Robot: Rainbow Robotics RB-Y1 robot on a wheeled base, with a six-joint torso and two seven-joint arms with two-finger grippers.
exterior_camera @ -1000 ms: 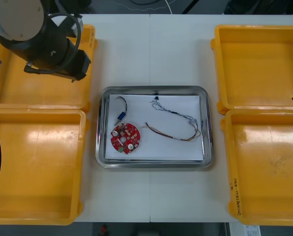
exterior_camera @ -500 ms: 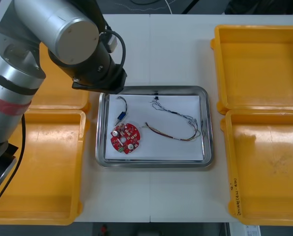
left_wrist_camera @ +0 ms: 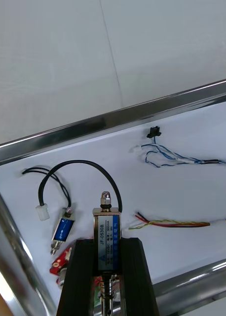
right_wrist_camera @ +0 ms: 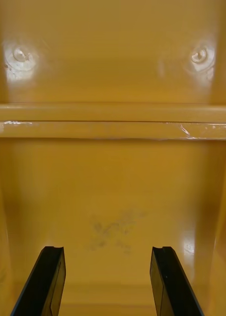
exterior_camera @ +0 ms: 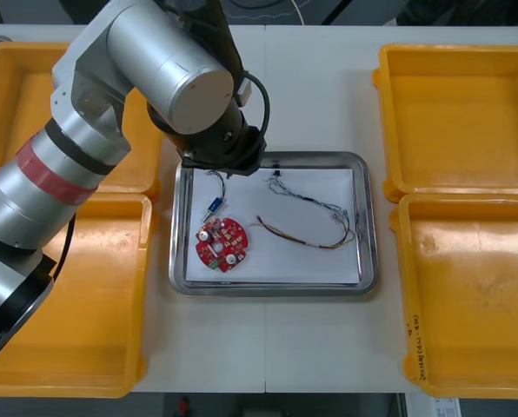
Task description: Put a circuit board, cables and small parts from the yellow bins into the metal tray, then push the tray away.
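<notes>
Left tool (left_wrist_camera: pixel 108 243), clamped on a small metal part (left_wrist_camera: pixel 107 229) with a blue label, hangs above the metal tray (left_wrist_camera: pixel 118 117) near its far left corner. My fingers (left_wrist_camera: pixel 83 276) grip the part's flat flanks, and its pin end juts past the fingertips.

On the tray's white inside lie a round red circuit board (exterior_camera: pixel 222 244), a blue and white cable (exterior_camera: pixel 315 201), a red and yellow cable (exterior_camera: pixel 302 236), and a second small metal part (left_wrist_camera: pixel 61 229) beside a looping black cable (left_wrist_camera: pixel 78 165). The tray sits on the worktop (exterior_camera: pixel 311 347) between the bins.

Right tool (right_wrist_camera: pixel 107 252), its fingers apart and holding nothing, waits over a yellow bin (right_wrist_camera: pixel 113 197) on my right side.

Handling, as I judge it: the held part is rigid and dense for its bulk, with smooth flanks that may slip. The flat sides at mid-body are the place to hold it, clear of the thin pin. It should be set on bare white, beside the board and off the cables.
</notes>
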